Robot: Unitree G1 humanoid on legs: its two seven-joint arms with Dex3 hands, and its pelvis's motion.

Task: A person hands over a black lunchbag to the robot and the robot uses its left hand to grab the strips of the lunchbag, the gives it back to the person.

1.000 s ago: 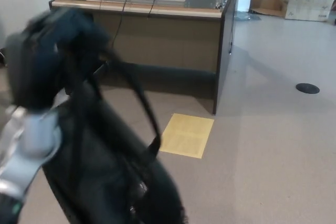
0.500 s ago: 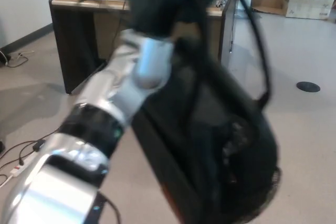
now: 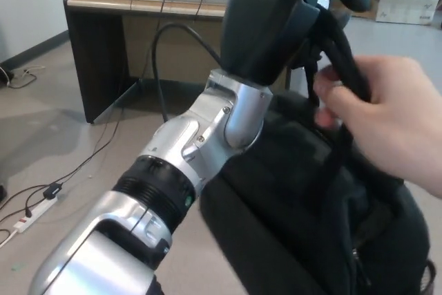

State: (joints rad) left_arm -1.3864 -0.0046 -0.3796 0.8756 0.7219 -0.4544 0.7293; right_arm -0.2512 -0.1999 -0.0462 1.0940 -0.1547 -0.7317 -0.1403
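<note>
Handover stage, by my judgement; left hand (image 3: pixel 266 22) is raised high at centre of the head view, its black casing turned to the camera, with the straps (image 3: pixel 338 60) of the black lunchbag (image 3: pixel 304 219) running up over its far side; the hand appears closed around those straps, though the fingers themselves are turned away and their exact wrap cannot be confirmed. Lunchbag hangs below and to the picture's right of the hand, body filling the lower right; straps rise steeply from bag to hand, so the long axis of the load runs near vertical with a lean to the right. Person's hand (image 3: pixel 387 119) enters from the right and closes on the same straps just below the robot's hand, touching them; it is the nearer party to the bag's upper part. Release likely turns on this shared hold. Right hand is not in view. Bag's lower edge is cut off by the frame; strap count is hard to make out. Wooden workbench (image 3: pixel 173 32) stands behind.
</note>
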